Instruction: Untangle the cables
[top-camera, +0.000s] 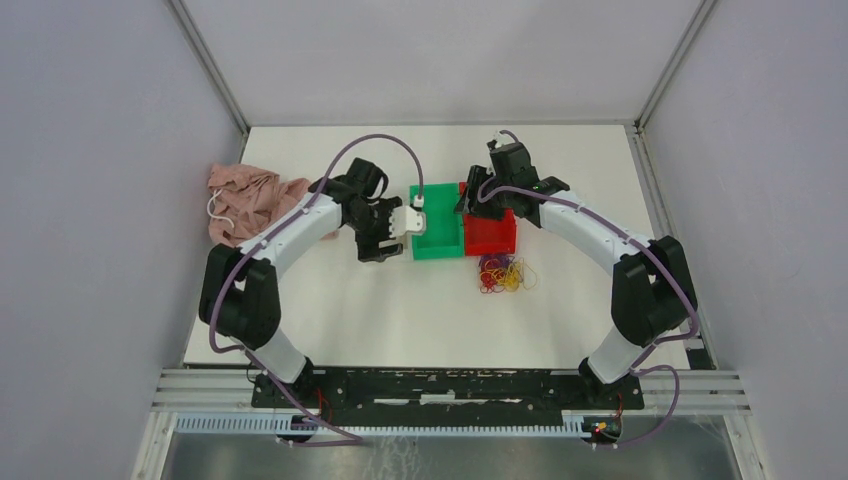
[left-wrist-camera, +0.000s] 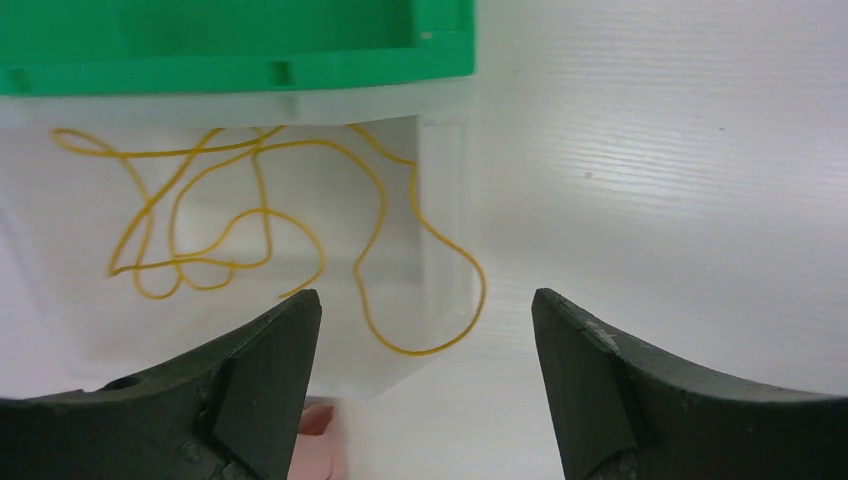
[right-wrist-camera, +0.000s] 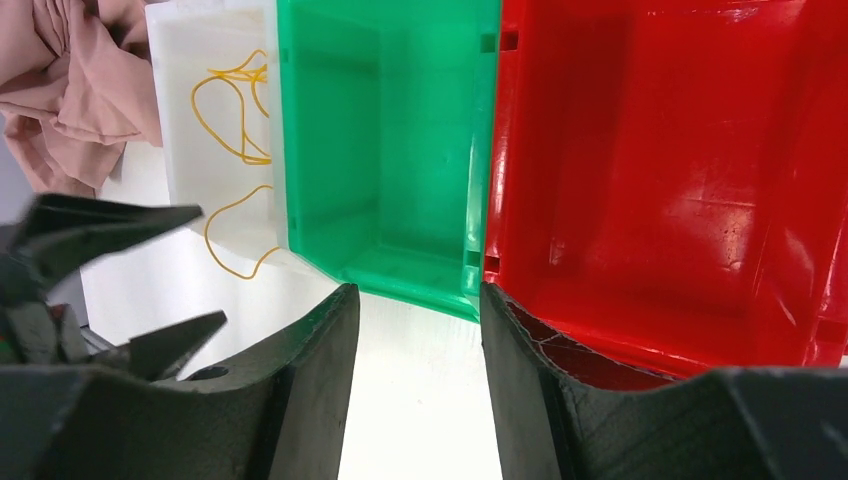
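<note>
A tangled pile of yellow, red and dark cables (top-camera: 505, 273) lies on the table in front of the red bin (top-camera: 490, 238). Several yellow cables (left-wrist-camera: 412, 352) lie in a translucent white bin (left-wrist-camera: 440, 180), with one loop hanging over its edge onto the table; they also show in the right wrist view (right-wrist-camera: 240, 276). My left gripper (left-wrist-camera: 427, 300) is open and empty, just short of that loop; in the top view it (top-camera: 392, 226) sits over the white bin. My right gripper (right-wrist-camera: 415, 290) is open and empty beside the green bin (right-wrist-camera: 400, 150) and red bin (right-wrist-camera: 680, 170); in the top view it (top-camera: 467, 200) is at their far side.
The white, green (top-camera: 437, 235) and red bins stand side by side mid-table. A pink cloth (top-camera: 250, 200) lies bunched at the left edge and shows in the right wrist view (right-wrist-camera: 70, 90). White enclosure walls surround the table.
</note>
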